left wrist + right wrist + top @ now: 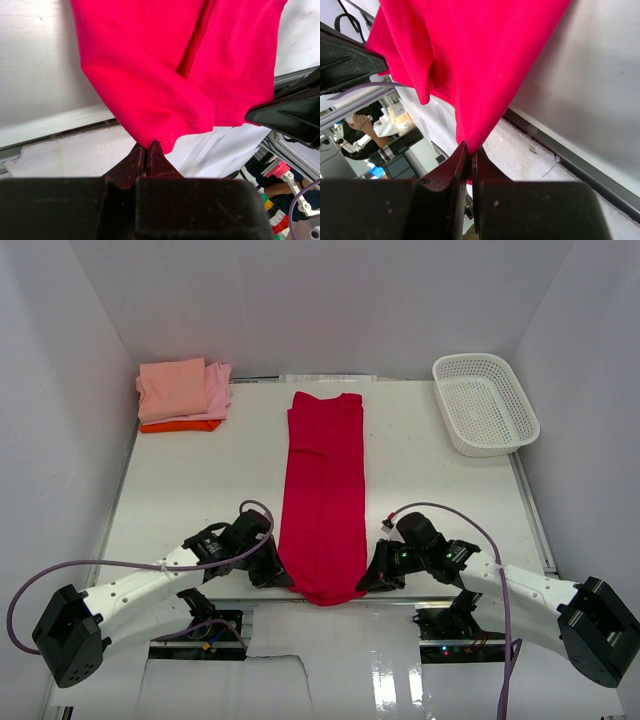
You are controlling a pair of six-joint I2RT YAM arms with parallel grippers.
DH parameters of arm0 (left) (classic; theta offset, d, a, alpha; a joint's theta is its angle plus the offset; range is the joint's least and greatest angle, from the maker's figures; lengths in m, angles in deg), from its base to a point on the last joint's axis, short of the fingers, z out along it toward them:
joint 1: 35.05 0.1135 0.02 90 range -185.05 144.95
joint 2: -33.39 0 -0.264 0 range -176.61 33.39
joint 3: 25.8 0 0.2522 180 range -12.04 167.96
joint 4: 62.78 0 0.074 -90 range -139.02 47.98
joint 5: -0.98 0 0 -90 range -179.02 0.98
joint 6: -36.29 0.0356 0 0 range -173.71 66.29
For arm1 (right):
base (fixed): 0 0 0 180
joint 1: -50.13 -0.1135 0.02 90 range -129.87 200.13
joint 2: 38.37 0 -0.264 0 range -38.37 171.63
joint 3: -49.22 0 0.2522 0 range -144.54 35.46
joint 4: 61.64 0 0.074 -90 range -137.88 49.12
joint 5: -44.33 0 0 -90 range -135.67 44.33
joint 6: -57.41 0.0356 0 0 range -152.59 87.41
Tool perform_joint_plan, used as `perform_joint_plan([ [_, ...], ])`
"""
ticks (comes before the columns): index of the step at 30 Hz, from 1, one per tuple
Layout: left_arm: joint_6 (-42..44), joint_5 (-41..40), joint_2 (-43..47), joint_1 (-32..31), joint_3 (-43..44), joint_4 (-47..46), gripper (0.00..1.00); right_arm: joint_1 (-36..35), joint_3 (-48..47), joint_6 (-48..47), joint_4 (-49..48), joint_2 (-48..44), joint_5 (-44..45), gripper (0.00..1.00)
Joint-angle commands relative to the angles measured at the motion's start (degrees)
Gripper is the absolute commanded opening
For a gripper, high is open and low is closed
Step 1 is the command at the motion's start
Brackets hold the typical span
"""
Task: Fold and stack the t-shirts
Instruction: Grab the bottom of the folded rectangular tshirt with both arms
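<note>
Wrist views show left claw [146,146] and right claw [469,148] pinching the red t-shirt [322,490] hem.

My left hand [146,152] and right hand [469,152] look dark, matt plastic. The crimson t-shirt [322,490] is soft, matt cloth. The surface [200,480] is smooth white, the basket [485,405] lattice plastic.

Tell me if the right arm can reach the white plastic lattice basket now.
Probably not: the right gripper is shut on the hem of the crimson-red cloth t-shirt, though nothing blocks the basket.
</note>
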Motion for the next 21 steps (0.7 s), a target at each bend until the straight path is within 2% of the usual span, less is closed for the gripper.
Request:
perform_joint_plan([
  [1, -0.49, -1.42, 2.18, 1.01, 1.96, 3.33, 0.0, 2.13, -3.21, -3.66, 2.98, 0.03, -2.01, 0.08],
  [6, 0.47, -1.42, 5.35, 4.17, 3.01, 5.71, 0.0, 6.96, -5.32, -8.06, 5.54, 1.7, -4.11, 0.08],
  [11, 3.02, -0.46, 4.92, 7.68, 6.08, 6.41, 0.0, 9.6, -8.49, -11.76, 8.26, 4.51, -5.26, 0.08],
  [21, 11.46, 2.97, -3.08, 15.33, 13.46, 4.92, 0.0, 13.03, -15.6, -16.32, 11.16, 9.08, -6.84, 0.08],
])
